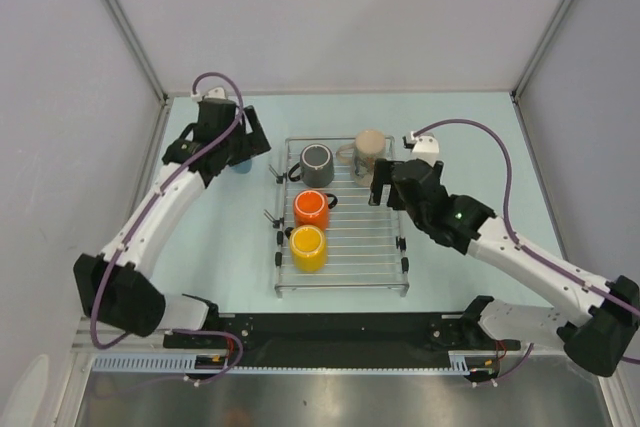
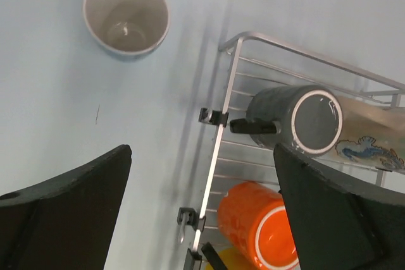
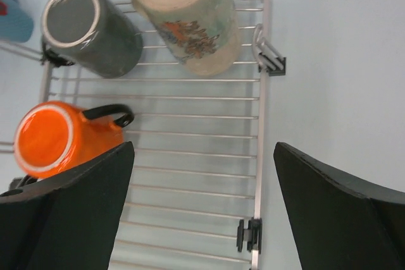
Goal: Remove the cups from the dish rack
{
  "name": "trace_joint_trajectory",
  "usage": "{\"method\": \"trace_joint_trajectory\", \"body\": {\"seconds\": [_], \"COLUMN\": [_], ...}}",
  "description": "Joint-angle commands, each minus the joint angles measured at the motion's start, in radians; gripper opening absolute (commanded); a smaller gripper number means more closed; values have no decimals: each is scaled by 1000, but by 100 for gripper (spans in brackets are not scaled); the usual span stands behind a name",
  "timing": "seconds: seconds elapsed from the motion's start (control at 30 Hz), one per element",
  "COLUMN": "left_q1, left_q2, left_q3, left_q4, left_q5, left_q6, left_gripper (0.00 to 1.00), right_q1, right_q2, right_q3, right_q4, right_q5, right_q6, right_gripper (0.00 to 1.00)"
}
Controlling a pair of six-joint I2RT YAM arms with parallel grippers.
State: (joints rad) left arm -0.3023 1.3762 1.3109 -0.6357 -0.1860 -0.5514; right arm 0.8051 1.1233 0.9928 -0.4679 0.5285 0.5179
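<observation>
The dish rack (image 1: 345, 267) holds four upturned cups: dark grey mug (image 1: 317, 164) and beige mug (image 1: 370, 152) at the back, orange mug (image 1: 311, 208) and yellow mug (image 1: 307, 247) nearer. The blue mug (image 2: 126, 14) stands upright and empty on the table beside the rack. The left gripper (image 2: 202, 213) hovers near it, spread wide and empty. The right gripper (image 3: 202, 207), equally spread, hangs over the rack holding nothing.

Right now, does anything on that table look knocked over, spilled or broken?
Nothing stands out. The dark grey mug, beige mug, orange mug and yellow mug sit upside down on the dish rack; the blue mug stands upright on the table beside it. No spills or damage show.
</observation>
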Motion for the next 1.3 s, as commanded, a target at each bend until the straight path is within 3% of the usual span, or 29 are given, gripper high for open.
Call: {"method": "trace_joint_trajectory", "body": {"seconds": [0.0, 0.17, 0.37, 0.63, 0.93, 1.27], "left_q1": [-49, -269, -434, -440, -440, -440], "left_q2": [-184, -298, -422, -589, -614, -648], "left_q3": [-151, -225, -369, -456, -475, -498], "left_q4": [103, 56, -2, -24, -90, -107], "left_q5": [-87, -286, -400, -464, -487, -501], "left_q6": [-136, -53, -151, -194, -209, -243], "left_gripper": [100, 100, 100, 100, 100, 100], "right_q1": [55, 183, 315, 390, 434, 463], "right_q2": [-59, -20, 79, 285, 460, 543], "right_q3": [-22, -26, -5, 173, 358, 420], "right_q4": [38, 3, 29, -6, -49, -166], "right_q5": [-74, -64, -30, -28, -33, -10], "right_q6": [-25, -18, -7, -16, -29, 77], "right_gripper": [100, 100, 100, 100, 100, 100]}}
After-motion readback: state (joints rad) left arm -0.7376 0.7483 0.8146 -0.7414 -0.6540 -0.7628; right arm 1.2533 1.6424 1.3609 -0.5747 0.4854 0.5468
